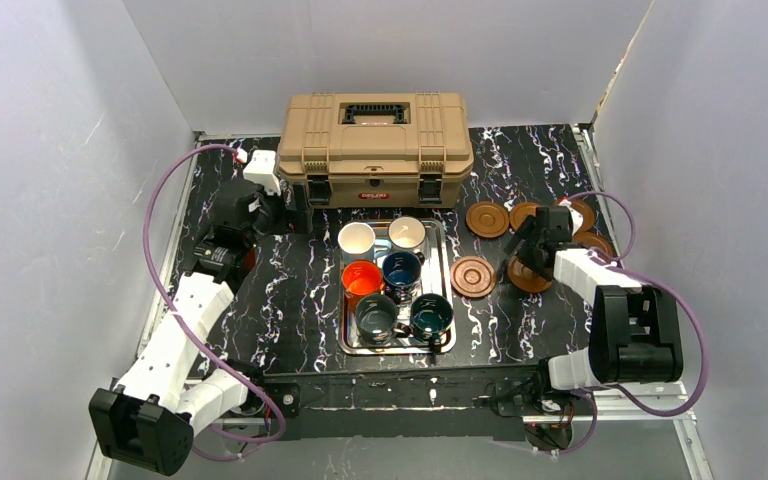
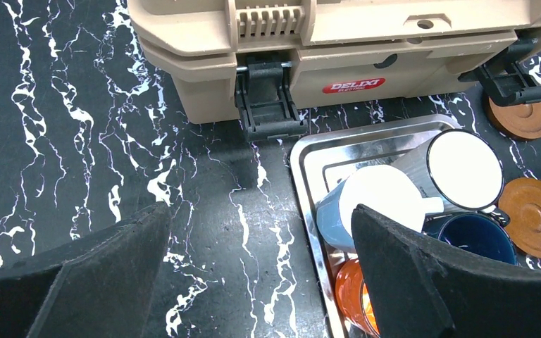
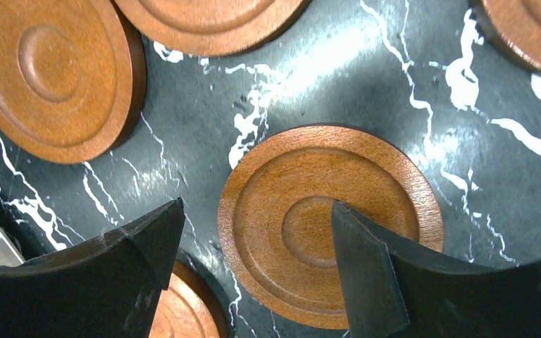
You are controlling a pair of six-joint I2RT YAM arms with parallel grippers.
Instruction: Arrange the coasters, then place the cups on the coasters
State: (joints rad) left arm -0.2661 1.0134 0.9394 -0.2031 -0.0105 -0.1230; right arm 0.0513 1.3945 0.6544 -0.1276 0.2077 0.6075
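Six cups stand on the steel tray (image 1: 344, 340): two cream (image 1: 357, 238) (image 1: 407, 233), orange (image 1: 362, 279), navy (image 1: 401, 268), grey-green (image 1: 375, 313) and teal (image 1: 431, 314). Several brown coasters lie right of the tray, one close beside it (image 1: 473, 276). My right gripper (image 1: 525, 262) (image 3: 255, 211) hangs open low over another coaster (image 3: 327, 225), one finger above its centre and the other outside its left rim. My left gripper (image 1: 290, 218) (image 2: 259, 211) is open over bare table, left of the tray (image 2: 303, 162) and near the cream cup (image 2: 384, 197).
A tan toolbox (image 1: 375, 148) stands at the back centre, close behind the tray and next to the left gripper. More coasters (image 3: 49, 77) (image 3: 208, 21) (image 3: 528, 32) (image 3: 183, 310) crowd round the right gripper. White walls enclose the black marbled table.
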